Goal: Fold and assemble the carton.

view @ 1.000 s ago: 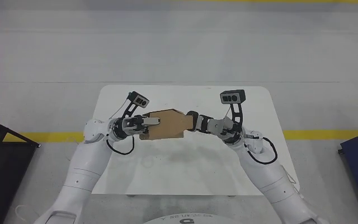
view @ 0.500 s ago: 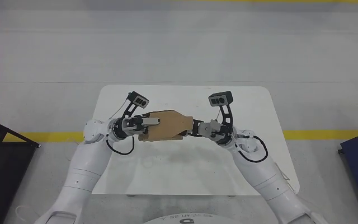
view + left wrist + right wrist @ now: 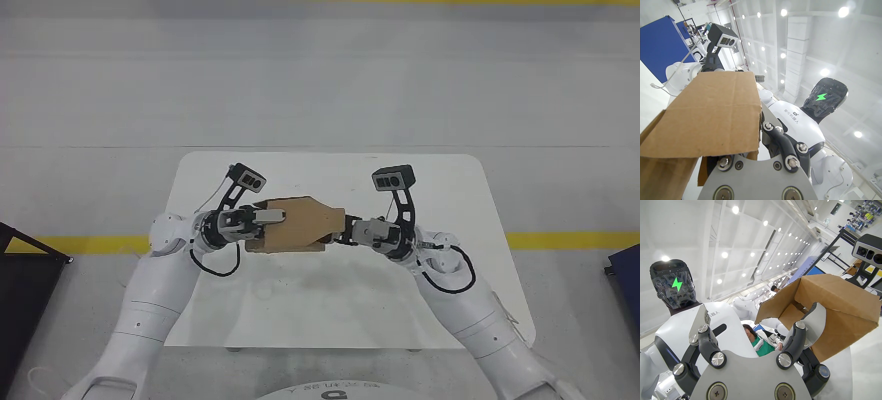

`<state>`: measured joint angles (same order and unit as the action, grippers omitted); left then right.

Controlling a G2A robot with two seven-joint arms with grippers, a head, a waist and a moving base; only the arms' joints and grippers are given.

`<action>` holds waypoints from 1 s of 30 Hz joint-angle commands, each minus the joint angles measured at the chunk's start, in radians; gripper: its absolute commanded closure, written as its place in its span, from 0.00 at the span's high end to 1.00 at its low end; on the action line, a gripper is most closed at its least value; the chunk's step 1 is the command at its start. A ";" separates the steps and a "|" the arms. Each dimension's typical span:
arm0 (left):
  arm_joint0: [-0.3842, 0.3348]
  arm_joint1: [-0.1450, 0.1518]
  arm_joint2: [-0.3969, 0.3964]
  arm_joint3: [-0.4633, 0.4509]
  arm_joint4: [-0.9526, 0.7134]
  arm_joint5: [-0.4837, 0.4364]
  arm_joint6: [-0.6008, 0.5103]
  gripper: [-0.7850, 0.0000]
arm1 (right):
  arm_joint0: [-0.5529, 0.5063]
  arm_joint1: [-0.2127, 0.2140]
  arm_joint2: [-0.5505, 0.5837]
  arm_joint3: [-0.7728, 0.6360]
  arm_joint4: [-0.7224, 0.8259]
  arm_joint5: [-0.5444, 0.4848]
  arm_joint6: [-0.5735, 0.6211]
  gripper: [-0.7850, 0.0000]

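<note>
Over mid-bench [image 3: 300,300], your left gripper [image 3: 262,216] clamps the carton [image 3: 298,222] steady; right gripper [image 3: 340,232], fingers apart, likely tucking the end flap.

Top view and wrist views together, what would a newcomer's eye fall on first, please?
The brown carton between both arms, over the middle of the white table, stands out first. The left gripper holds one end; the right gripper, open, sits at the open, flapped end.

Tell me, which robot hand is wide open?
The right gripper: its fingers stand far apart, one at the carton's open end. The left gripper is clamped on the carton's other end.
</note>
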<state>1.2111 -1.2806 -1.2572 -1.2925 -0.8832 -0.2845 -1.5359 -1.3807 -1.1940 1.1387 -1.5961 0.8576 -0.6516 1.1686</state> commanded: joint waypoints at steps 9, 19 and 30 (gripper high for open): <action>0.002 0.000 -0.004 -0.002 -0.001 0.000 0.000 0.00 | 0.005 0.002 0.002 0.009 -0.071 -0.019 -0.019 0.47; 0.002 0.000 -0.004 -0.003 -0.001 0.000 0.000 0.00 | 0.001 0.006 0.009 0.014 -0.103 -0.035 -0.035 0.39; 0.004 0.003 -0.017 -0.011 -0.007 0.000 0.000 0.00 | -0.004 0.016 0.048 0.014 -0.220 -0.041 -0.061 0.09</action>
<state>1.2150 -1.2785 -1.2728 -1.3028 -0.8904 -0.2845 -1.5359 -1.3832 -1.1795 1.1811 -1.5787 0.6664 -0.6925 1.1150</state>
